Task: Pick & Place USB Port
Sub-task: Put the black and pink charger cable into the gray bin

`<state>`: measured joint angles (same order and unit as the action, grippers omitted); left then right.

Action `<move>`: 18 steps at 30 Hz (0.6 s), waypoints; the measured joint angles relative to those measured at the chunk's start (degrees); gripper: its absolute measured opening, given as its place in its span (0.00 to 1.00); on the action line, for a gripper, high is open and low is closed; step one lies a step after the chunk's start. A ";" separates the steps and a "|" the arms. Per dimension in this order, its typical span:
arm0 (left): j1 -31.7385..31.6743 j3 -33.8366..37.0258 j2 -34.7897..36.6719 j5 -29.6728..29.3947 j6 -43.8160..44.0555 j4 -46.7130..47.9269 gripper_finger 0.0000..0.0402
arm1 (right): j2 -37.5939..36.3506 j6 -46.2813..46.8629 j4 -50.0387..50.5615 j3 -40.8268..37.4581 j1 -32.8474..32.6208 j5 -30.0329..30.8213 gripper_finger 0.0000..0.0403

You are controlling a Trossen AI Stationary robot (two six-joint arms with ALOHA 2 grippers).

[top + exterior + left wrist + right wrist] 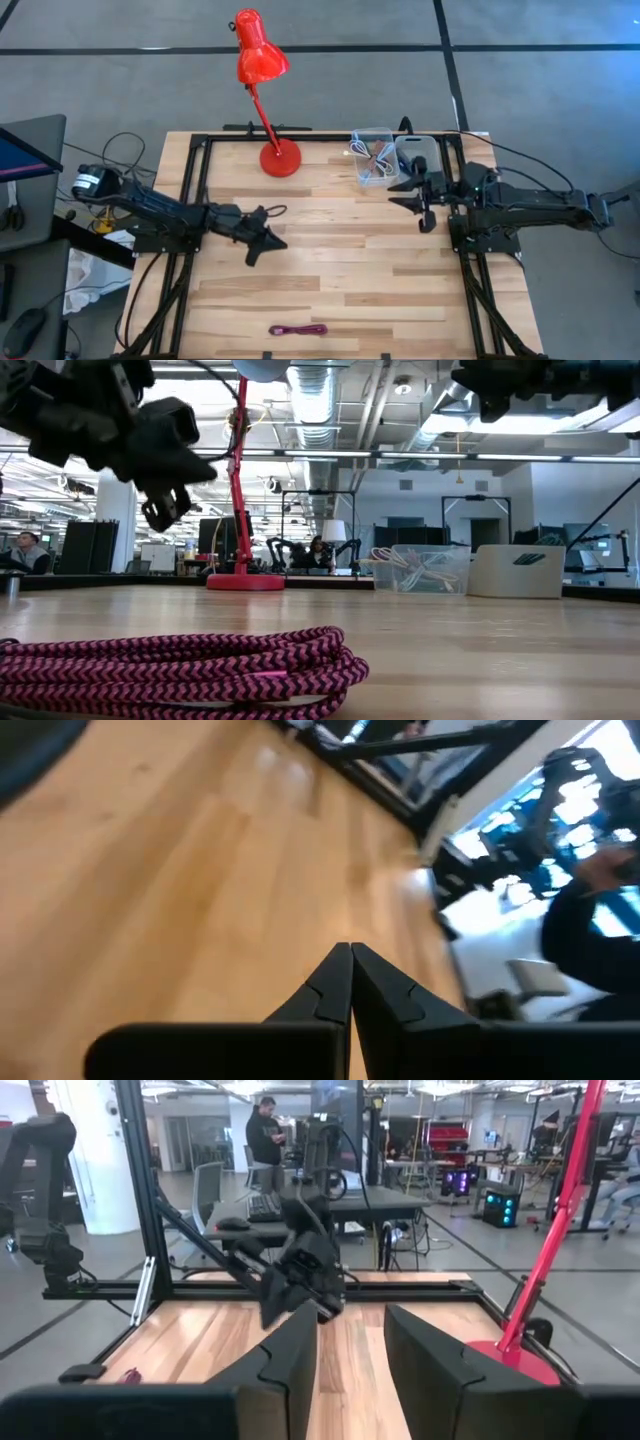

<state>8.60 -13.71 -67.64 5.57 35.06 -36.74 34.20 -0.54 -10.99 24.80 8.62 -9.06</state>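
Observation:
A coiled magenta braided USB cable (298,329) lies flat on the wood near the table's near edge; it fills the foreground of the low view (180,665) and shows small in the right wrist view (128,1376). My left gripper (262,245) hangs above the table's middle-left, well behind the cable, with its fingers shut together (350,970). My right gripper (402,195) is raised at the right side beside the bins, facing the left arm, and its fingers stand open (350,1350) on nothing.
A red desk lamp (270,100) stands on its round base at the far middle of the table. A clear bin of cables (374,155) and a pale bin (420,152) sit at the far right. Black frame rails (195,190) run along both sides. People sit and stand in the room beyond.

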 joint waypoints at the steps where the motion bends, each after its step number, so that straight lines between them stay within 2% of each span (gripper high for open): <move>1: 0.99 -0.77 -0.45 -0.32 0.93 -0.21 0.02 | 0.24 0.03 0.18 0.00 0.00 0.00 0.28; 6: 5.46 -6.46 -2.26 -3.04 2.55 0.05 0.07 | 2.14 0.20 0.45 -0.02 0.00 0.04 0.28; 12: 10.41 -13.23 -5.89 -6.26 2.44 10.23 0.17 | 5.81 0.77 0.64 -0.02 0.00 0.09 0.28; 18: 14.58 -17.15 -12.23 -7.50 2.84 12.05 0.23 | 8.42 1.79 0.66 -0.02 0.00 0.09 0.28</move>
<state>23.18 -30.86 -79.88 -1.93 37.90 -24.69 42.61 1.25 -10.33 24.77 8.62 -8.97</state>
